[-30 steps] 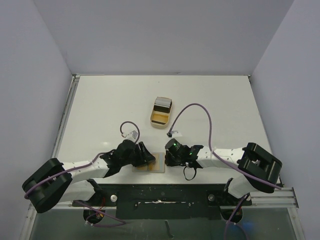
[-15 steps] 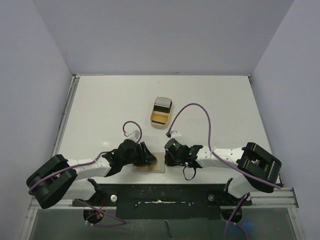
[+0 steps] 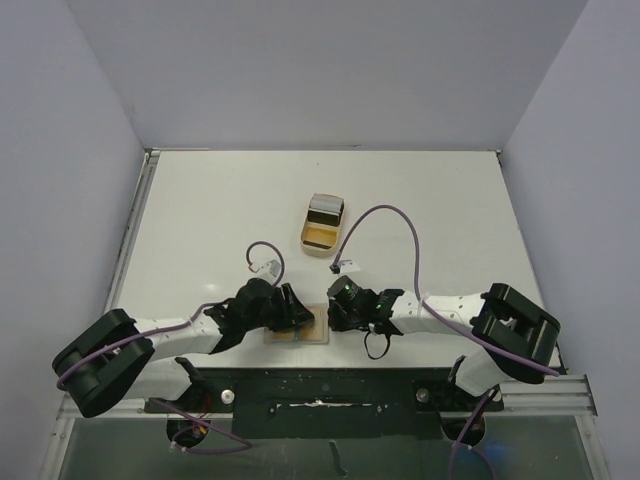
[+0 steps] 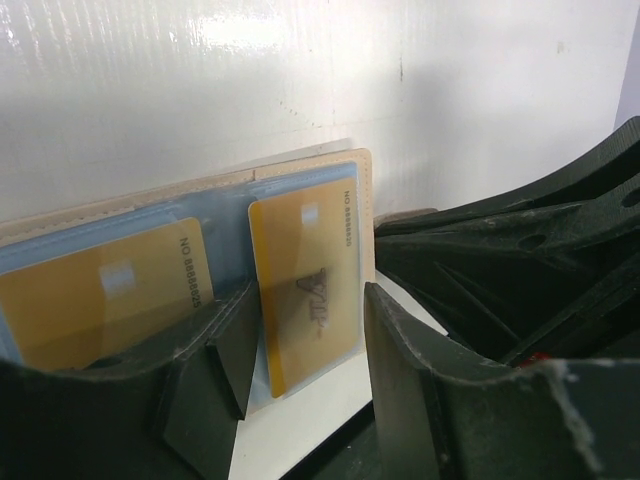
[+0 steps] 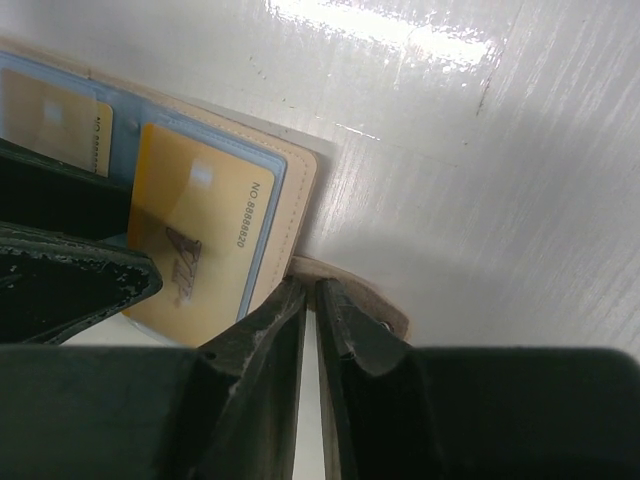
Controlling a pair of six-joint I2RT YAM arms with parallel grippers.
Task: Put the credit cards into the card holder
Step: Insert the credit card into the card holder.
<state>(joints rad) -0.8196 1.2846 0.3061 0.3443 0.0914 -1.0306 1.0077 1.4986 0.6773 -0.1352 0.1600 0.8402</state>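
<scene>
Left arm [image 3: 190, 335] edged right, fingers [image 4: 420, 370] spread astride 1 card [image 4: 305, 290]; right fingers [image 5: 265, 335] together at holder [image 5: 300, 190] edge.

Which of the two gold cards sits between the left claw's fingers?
The gold card with the dark logo, by the card holder's tan edge; the other gold card lies beside it.

The white table [image 3: 200, 200] has a glossy surface. A tan rounded tray [image 3: 320, 238] with a raised rim lies on its far middle part. A metal rail [image 3: 135, 225] runs along its left edge. Pale lilac walls [image 3: 320, 70] stand around it.
</scene>
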